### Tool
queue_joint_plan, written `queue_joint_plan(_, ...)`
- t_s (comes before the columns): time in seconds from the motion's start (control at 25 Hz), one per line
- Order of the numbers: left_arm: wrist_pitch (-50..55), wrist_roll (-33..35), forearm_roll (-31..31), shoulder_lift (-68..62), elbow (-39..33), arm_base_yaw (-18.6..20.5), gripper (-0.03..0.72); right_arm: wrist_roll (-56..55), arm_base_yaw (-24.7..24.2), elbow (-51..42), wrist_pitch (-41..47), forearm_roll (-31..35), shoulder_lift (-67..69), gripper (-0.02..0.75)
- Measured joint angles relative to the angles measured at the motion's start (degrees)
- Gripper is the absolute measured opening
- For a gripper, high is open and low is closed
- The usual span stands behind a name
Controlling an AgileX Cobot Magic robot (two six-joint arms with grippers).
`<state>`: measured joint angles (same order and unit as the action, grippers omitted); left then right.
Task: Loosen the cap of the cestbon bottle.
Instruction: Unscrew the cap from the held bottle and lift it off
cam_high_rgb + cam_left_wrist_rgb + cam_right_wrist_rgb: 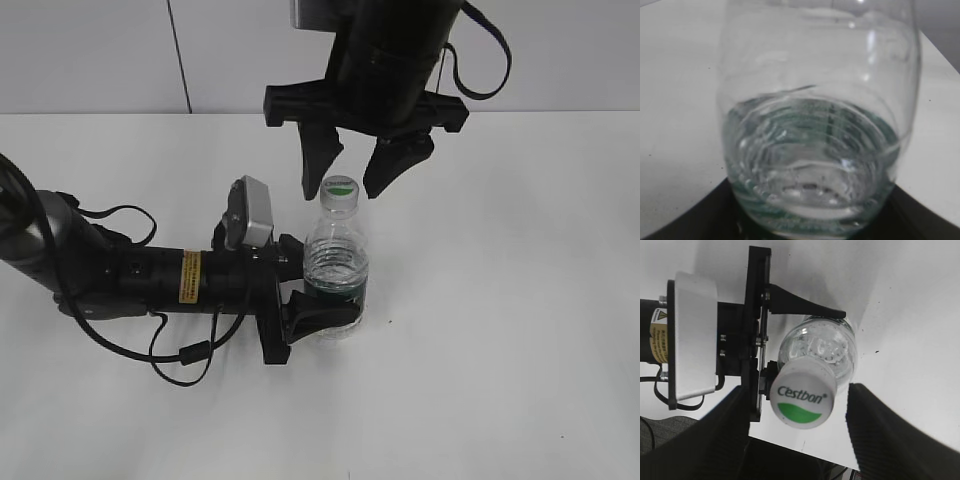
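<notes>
The cestbon bottle (pixel 336 265) stands upright on the white table, clear, with water in it and a dark green label band. Its white cap (pixel 340 192) carries a green mark and sits on the neck. My left gripper (pixel 325 300) comes in from the left and is shut on the bottle at the label. In the left wrist view the bottle (pixel 815 125) fills the frame between the dark jaws. My right gripper (pixel 352 175) hangs above, open. In the right wrist view the cap (pixel 802 400) lies between its fingers (pixel 890 430) without touching them.
The left arm (pixel 120 275) lies low across the table's left side, with a black cable (pixel 180 365) looping in front of it. A grey camera housing (pixel 252 212) sits on its wrist close to the bottle. A white wall (pixel 100 50) closes the back.
</notes>
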<state>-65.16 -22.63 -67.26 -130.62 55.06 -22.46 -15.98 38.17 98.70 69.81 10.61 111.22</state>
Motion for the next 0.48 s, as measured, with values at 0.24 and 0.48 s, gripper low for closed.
queue_joint_plan(0.24, 0.0, 0.0, 0.0, 0.0, 0.0, 0.0, 0.413, -0.1, 0.0, 0.0, 0.0, 0.6, 0.0, 0.465)
queue_joint_plan(0.48, 0.0, 0.0, 0.0, 0.0, 0.0, 0.0, 0.413, -0.1, 0.0, 0.0, 0.0, 0.9, 0.0, 0.43)
